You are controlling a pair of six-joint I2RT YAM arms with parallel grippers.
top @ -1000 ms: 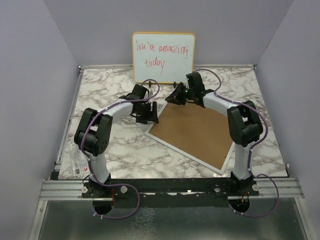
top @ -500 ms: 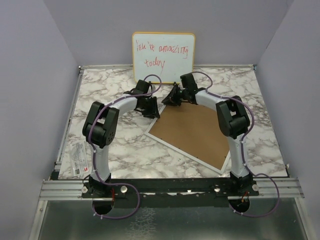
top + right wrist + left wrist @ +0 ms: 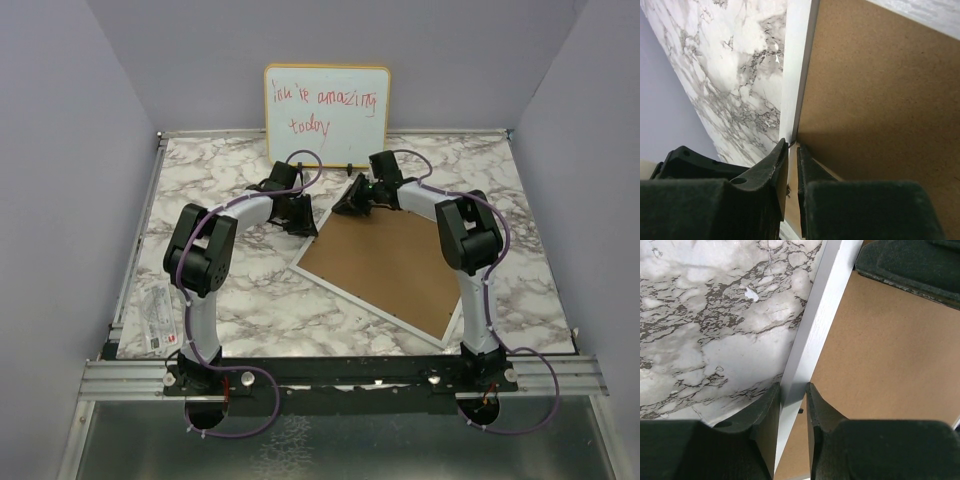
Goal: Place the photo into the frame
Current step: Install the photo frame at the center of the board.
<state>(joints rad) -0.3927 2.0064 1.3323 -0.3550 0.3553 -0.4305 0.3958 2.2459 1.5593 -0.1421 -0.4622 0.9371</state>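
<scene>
From my station I saw the frame [image 3: 368,309] lying flat and back-up on the marble table [image 3: 240,290], its brown backing board [image 3: 395,265] facing the overhead camera inside the thin white rim. It sat skewed rather than square to the table. Its long axis ran from the far left toward the near right, and one corner pointed away from the arm bases toward the whiteboard [image 3: 327,115] propped at the back edge. The far corner lay just short of the whiteboard's foot, and the near corner reached toward the right arm's base.

Both arms were bent inward over that far corner. The left gripper [image 3: 793,390] straddled the short far-left side of the rim, one finger on the marble side and one over the board, both pressed against the white strip. The right gripper [image 3: 793,149] was beside it near the corner, its fingers drawn almost together where the rim meets the board. The two grippers were near each other but apart.
</scene>
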